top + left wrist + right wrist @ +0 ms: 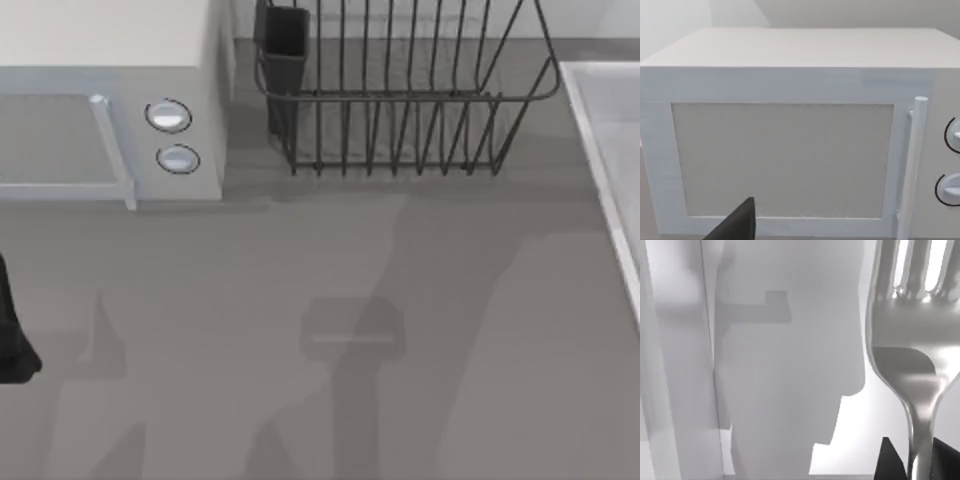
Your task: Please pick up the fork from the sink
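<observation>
over the sink (790, 390), right gripper (917, 460) clamped on the fork (912, 340); left gripper (737, 225) at nine o'clock, claw state unclear.

Microwave (110, 100) at table's back left; dish rack (400, 90) beside it; sink (610, 170) at right.

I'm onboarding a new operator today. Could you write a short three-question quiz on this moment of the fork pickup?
1. True or false: the fork sits close before the right wrist camera, its handle running down between two dark fingertips.
2. What stands at the table's back, between the white box with two round knobs and the sink? A) a dark wire dish rack B) a kettle C) a stack of plates
3. What does the left wrist view face?

Key: 1 true. 2 A, the dark wire dish rack. 3 The white box's front panel and upright bar handle.
</observation>
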`<state>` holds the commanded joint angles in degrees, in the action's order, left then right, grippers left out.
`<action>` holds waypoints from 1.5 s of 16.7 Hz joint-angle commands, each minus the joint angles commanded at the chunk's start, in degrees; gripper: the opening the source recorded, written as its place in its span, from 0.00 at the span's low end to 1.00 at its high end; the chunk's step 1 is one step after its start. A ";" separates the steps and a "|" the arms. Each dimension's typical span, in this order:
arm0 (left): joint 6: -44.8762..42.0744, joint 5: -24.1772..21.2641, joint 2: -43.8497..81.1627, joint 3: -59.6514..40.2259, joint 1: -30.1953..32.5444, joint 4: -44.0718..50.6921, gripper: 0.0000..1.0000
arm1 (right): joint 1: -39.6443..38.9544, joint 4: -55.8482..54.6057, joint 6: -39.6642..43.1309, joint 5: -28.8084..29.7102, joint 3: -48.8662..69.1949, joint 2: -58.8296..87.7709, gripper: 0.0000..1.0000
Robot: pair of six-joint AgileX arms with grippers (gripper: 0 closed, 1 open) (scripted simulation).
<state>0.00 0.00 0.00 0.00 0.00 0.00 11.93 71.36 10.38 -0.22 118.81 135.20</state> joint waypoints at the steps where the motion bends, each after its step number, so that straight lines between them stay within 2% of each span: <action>1: 0.00 0.00 0.00 0.00 0.00 0.00 1.00 | -0.01 0.87 0.00 -0.01 0.63 -0.54 0.00; 6: 0.00 0.00 0.00 0.00 0.00 0.00 1.00 | -0.20 1.05 -0.20 -0.03 0.73 -0.61 0.00; 9: 0.00 0.00 0.00 0.00 0.00 0.00 1.00 | -3.99 2.29 -4.00 0.00 0.27 -1.80 0.00; 12: 0.00 0.00 0.00 0.00 0.00 0.00 1.00 | -12.66 4.52 -12.57 0.06 -1.04 -4.62 0.00; 20: 0.00 0.00 0.00 0.00 0.00 0.00 1.00 | -43.71 11.08 -43.15 0.27 -6.93 -15.75 0.00; 22: 0.00 0.00 0.00 0.00 0.00 0.00 1.00 | -47.70 11.97 -47.14 0.30 -8.11 -17.80 0.00; 25: 0.00 0.00 0.00 0.00 0.00 0.00 1.00 | -49.22 12.28 -48.66 0.31 -8.67 -18.72 0.00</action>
<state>0.00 0.00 0.00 0.00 0.00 0.00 -37.30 83.65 -38.28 0.10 110.13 116.48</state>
